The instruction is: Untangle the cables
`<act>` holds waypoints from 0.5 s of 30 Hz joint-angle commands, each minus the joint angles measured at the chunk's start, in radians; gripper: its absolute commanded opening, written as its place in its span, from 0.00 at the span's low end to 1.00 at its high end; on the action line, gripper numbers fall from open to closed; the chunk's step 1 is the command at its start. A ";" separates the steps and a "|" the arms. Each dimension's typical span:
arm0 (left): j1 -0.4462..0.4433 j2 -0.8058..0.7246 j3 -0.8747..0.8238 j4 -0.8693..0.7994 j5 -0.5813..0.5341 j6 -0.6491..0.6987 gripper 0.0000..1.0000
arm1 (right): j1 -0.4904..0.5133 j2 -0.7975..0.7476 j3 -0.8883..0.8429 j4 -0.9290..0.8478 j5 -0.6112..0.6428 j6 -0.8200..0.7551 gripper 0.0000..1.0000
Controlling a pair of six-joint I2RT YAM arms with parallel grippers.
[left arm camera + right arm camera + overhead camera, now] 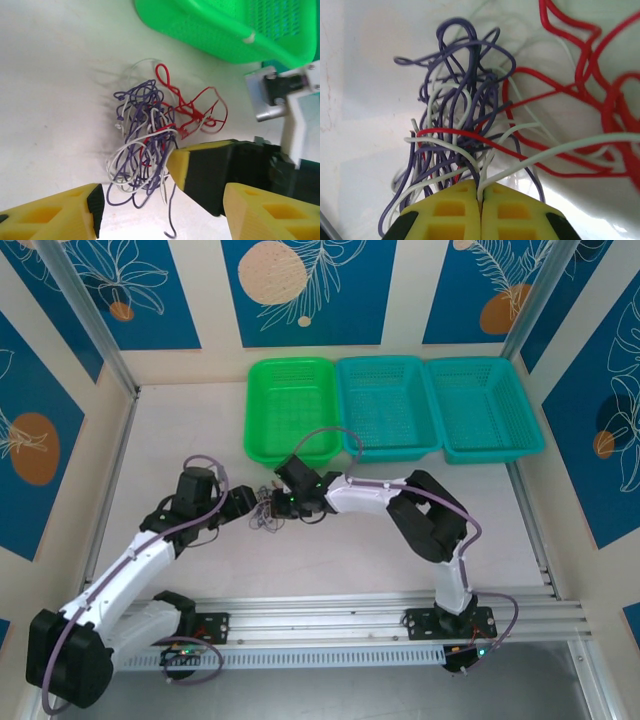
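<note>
White tabletop (190,430), enclosed by cream walls with blue leaf-print panels. Along the far edge stand a green basket (290,410), a teal basket (385,405) and a second teal basket (485,405), side by side in one row.

Item: cables (142,150). Three thin curly wires lie in a single knot on the bare tabletop, near the green basket's front rim and between the two arm tips. The purple cable (135,97) and white cable (120,160) are wound closely together. The red cable (192,107) threads through the knot, with its looser loops lying just beside it on the basket side.

Item: left gripper (162,202). Released, its yellow fingers wide apart, with the near end of the knot lying between them ungripped.

Item: right gripper (481,192). Clenched at the knot's edge, its yellow fingers pressed flat together, with a strand of the white cable caught in the seam between them. Further purple and white strands rise just ahead of the tips.
</note>
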 commanded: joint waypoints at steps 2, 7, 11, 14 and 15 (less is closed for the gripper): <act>0.001 0.111 -0.008 0.109 0.184 0.000 0.64 | -0.011 -0.098 -0.071 0.034 -0.098 -0.062 0.00; 0.004 0.203 0.009 0.151 0.088 -0.023 0.62 | -0.018 -0.203 -0.163 0.071 -0.145 -0.136 0.00; 0.003 0.310 0.008 0.263 0.162 -0.074 0.62 | -0.034 -0.215 -0.181 0.046 -0.160 -0.152 0.00; 0.001 0.404 -0.011 0.366 0.247 -0.106 0.58 | -0.041 -0.203 -0.186 0.057 -0.177 -0.140 0.00; -0.002 0.429 -0.020 0.402 0.280 -0.111 0.57 | -0.041 -0.198 -0.184 0.059 -0.176 -0.134 0.00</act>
